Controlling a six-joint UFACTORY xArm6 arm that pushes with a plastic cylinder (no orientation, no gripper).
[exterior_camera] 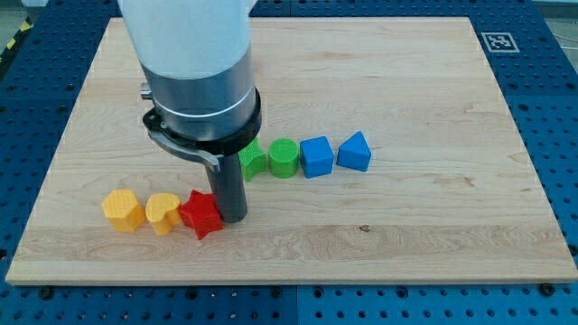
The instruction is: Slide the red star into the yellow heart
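The red star (200, 214) lies at the view's lower left of the wooden board (406, 81). Its left side touches the yellow heart (163, 213). My tip (231, 218) stands right against the star's right side. A second yellow block, a hexagon-like shape (123, 209), sits just left of the heart, close to it or touching it. The three blocks and my tip form a row running left to right.
A row of blocks lies right of my rod: a green block (253, 160) partly hidden by the rod, a round green block (284, 157), a blue cube (316, 156) and a blue wedge-like block (354, 152). The arm's wide body hides the board's upper left.
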